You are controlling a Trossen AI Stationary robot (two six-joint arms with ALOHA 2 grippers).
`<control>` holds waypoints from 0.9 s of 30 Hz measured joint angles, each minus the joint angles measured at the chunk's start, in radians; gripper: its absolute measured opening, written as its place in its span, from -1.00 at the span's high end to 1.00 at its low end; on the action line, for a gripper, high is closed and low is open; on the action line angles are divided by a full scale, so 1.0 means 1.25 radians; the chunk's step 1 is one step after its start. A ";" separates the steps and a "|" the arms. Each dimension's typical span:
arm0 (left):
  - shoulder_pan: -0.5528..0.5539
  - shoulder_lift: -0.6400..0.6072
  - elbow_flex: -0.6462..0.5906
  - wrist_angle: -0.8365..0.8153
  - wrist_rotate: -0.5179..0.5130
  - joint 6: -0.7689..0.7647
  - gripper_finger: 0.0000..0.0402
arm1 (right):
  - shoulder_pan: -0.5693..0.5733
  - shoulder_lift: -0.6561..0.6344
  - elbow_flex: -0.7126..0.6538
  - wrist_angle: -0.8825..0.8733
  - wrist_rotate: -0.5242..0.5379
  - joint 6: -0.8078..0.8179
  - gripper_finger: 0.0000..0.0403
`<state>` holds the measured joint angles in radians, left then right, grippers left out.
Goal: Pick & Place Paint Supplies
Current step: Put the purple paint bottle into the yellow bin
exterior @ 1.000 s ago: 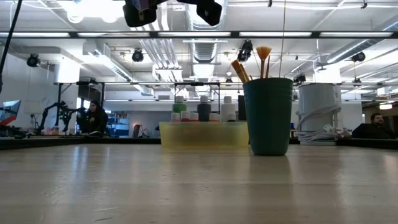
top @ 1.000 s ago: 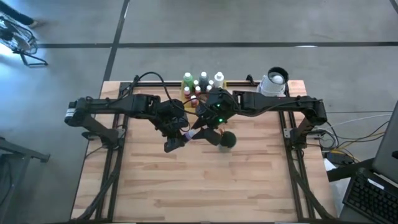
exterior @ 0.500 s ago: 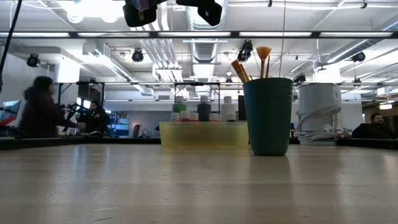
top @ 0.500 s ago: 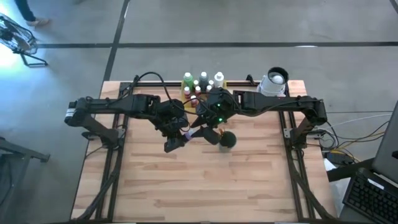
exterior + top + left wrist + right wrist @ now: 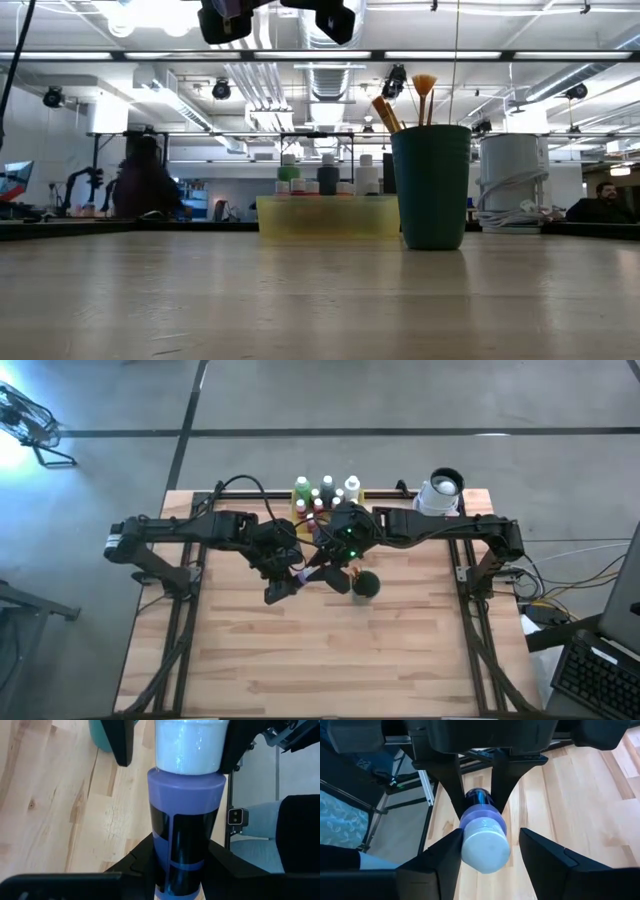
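My left gripper (image 5: 182,870) is shut on a purple paint bottle (image 5: 185,820) with a white cap (image 5: 485,850), high above the table's middle (image 5: 303,573). My right gripper (image 5: 487,855) faces it, open. Its fingers (image 5: 445,855) stand on either side of the cap; I cannot tell whether one touches it. A dark green cup (image 5: 432,185) holding paintbrushes (image 5: 400,105) stands on the table below the right gripper. More paint bottles (image 5: 325,492) stand in a yellow tray (image 5: 328,215) at the far edge. My left gripper pinches the purple bottle's lower body (image 5: 160,845) between its two fingers, one on each side. The fingers lie along the bottle. The bottle sticks out past the fingertips, cap end toward my right gripper, lifted clear of the table.
A white roll-like object (image 5: 441,490) stands at the far right of the table. The wooden tabletop (image 5: 330,660) stretches toward the near edge. People are in the room beyond the table (image 5: 140,185).
Both arms have kept their place with the bottle held between them. In the low view, the dark shape of my right gripper at the top edge has barely moved.
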<state>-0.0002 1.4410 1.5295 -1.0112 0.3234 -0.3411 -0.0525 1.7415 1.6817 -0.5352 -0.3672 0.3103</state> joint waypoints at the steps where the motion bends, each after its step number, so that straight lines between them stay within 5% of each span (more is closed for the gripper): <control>1: 0.000 0.000 0.000 0.000 0.000 0.000 0.44 | 0.000 0.001 0.000 0.000 0.000 0.000 0.07; 8: 0.000 0.000 0.000 -0.002 0.000 0.002 0.44 | 0.000 0.002 0.000 0.012 -0.001 0.007 0.16; 14: 0.000 0.000 0.000 -0.001 0.000 0.000 0.43 | 0.000 0.003 -0.001 0.046 -0.004 0.012 0.46; 25: -0.001 0.000 0.000 0.004 0.006 -0.013 0.38 | -0.001 0.003 -0.001 0.044 -0.042 0.012 0.45; 27: -0.001 0.000 0.000 0.004 0.007 -0.012 0.41 | -0.001 0.003 -0.001 0.044 -0.042 0.014 0.31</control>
<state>-0.0010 1.4410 1.5295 -1.0061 0.3324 -0.3562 -0.0534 1.7451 1.6810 -0.4797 -0.4198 0.3284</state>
